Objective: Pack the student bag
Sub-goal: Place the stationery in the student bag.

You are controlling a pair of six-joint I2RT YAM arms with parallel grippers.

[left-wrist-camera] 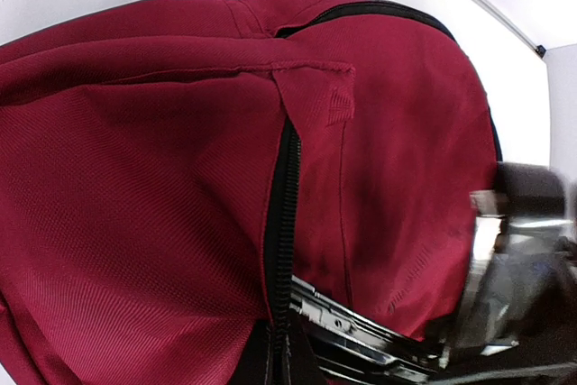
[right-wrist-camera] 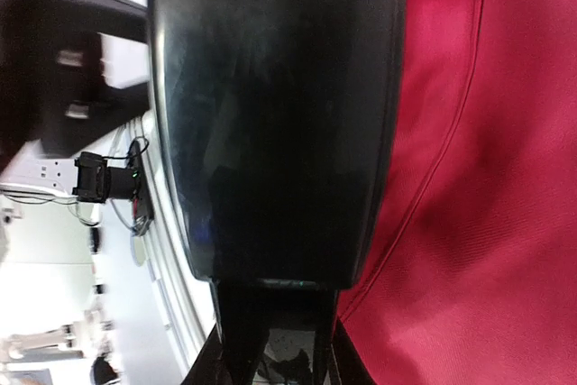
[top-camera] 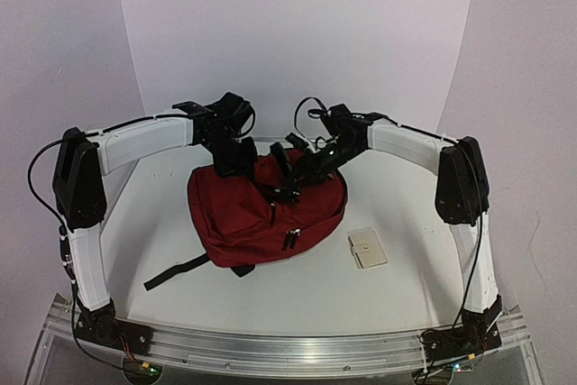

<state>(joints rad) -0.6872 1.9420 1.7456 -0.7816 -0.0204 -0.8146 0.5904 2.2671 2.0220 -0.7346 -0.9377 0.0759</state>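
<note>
The student bag (top-camera: pixel 261 214) is a dark red backpack lying in the middle of the table. Both grippers are at its far top edge. My left gripper (top-camera: pixel 236 158) holds on to the bag. In the left wrist view it (left-wrist-camera: pixel 281 362) is closed around the fabric at the black zipper (left-wrist-camera: pixel 285 214). My right gripper (top-camera: pixel 296 173) is over the bag's top and shut on a glossy black object (right-wrist-camera: pixel 270 114), which fills most of the right wrist view. The red fabric (right-wrist-camera: pixel 487 178) lies just beside it. The bag's inside is hidden.
A small beige flat case (top-camera: pixel 368 248) lies on the table to the right of the bag. A black strap (top-camera: pixel 177 273) trails from the bag toward the front left. A blurred metal and black part (left-wrist-camera: pixel 509 259) shows at the right of the left wrist view.
</note>
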